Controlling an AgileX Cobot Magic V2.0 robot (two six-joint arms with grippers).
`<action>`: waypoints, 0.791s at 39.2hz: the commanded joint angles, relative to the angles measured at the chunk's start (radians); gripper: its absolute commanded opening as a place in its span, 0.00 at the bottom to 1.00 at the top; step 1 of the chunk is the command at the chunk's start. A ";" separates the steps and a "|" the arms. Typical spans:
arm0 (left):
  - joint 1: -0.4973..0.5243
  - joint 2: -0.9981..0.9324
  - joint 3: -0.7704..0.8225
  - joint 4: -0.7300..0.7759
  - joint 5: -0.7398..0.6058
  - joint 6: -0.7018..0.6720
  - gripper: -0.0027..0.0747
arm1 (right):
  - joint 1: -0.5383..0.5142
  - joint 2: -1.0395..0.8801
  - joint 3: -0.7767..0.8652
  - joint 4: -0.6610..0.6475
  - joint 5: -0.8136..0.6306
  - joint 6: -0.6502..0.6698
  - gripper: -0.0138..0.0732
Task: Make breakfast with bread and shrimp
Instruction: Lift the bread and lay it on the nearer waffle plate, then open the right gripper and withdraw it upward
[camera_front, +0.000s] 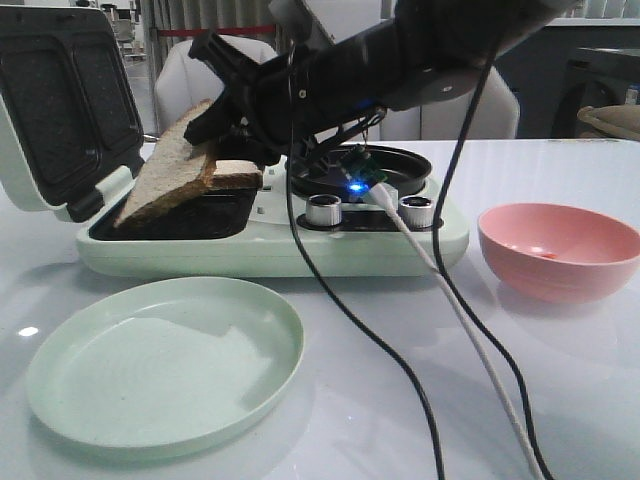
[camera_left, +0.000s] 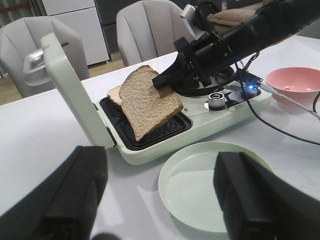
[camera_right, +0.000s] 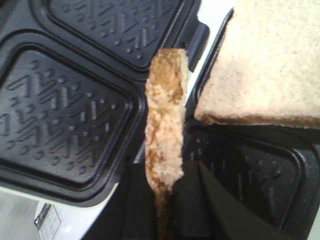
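Observation:
My right gripper (camera_front: 222, 128) is shut on the top edge of a bread slice (camera_front: 165, 178), which tilts with its lower corner in the open sandwich maker (camera_front: 270, 250). In the right wrist view that slice (camera_right: 165, 120) stands edge-on between the fingers (camera_right: 192, 210). A second bread slice (camera_front: 238, 178) lies in the maker behind it. A tiny orange-pink bit, the shrimp (camera_front: 545, 254), lies in the pink bowl (camera_front: 560, 270). My left gripper (camera_left: 157, 210) hangs open and empty over the table, beside the green plate (camera_left: 200, 200).
The maker's lid (camera_front: 60, 110) stands raised at the left. A round black pan (camera_front: 400, 165) and two knobs (camera_front: 325, 210) sit on its right half. Black and white cables (camera_front: 440, 300) trail across the table toward the front. Chairs stand behind.

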 joint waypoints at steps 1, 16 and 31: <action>0.002 -0.014 -0.027 -0.013 -0.080 -0.010 0.70 | 0.003 -0.032 -0.060 0.108 0.067 -0.001 0.32; 0.002 -0.014 -0.027 -0.013 -0.080 -0.010 0.70 | 0.003 -0.027 -0.063 -0.009 0.029 -0.006 0.84; 0.002 -0.014 -0.027 -0.013 -0.080 -0.010 0.70 | 0.003 -0.174 -0.062 -0.331 -0.105 0.094 0.85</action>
